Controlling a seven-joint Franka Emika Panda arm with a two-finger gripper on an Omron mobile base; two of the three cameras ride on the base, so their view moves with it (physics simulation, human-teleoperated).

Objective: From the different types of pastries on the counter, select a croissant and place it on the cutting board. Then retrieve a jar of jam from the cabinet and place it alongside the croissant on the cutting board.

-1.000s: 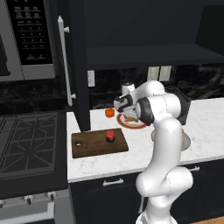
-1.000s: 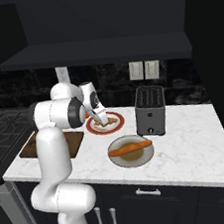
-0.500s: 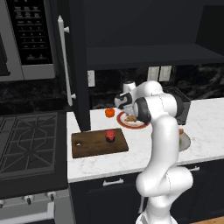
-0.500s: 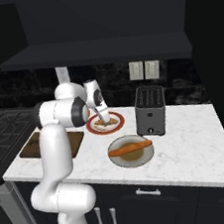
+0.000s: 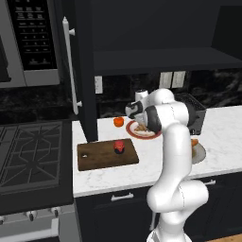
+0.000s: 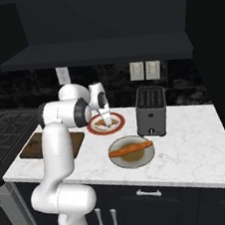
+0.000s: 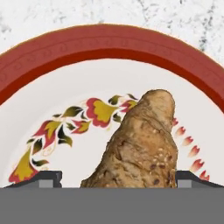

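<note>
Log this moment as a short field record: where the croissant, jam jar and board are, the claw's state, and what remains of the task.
croissant: on the red-rimmed plate, lying between the claw's fingertips
claw: low over the plate, open, one fingertip on either side of the croissant
jar of jam: standing on the cutting board
orange stick pastry: on a grey plate in front of the toaster
round orange object: on the counter by the cabinet door
left to do: croissant not yet on the board

A black marbled backsplash runs behind the worktop, carrying white wall outlets (a pair side by side). A dark gas stove with grates stands left, beneath a steel-framed black microwave. Lighting is dim.
</note>
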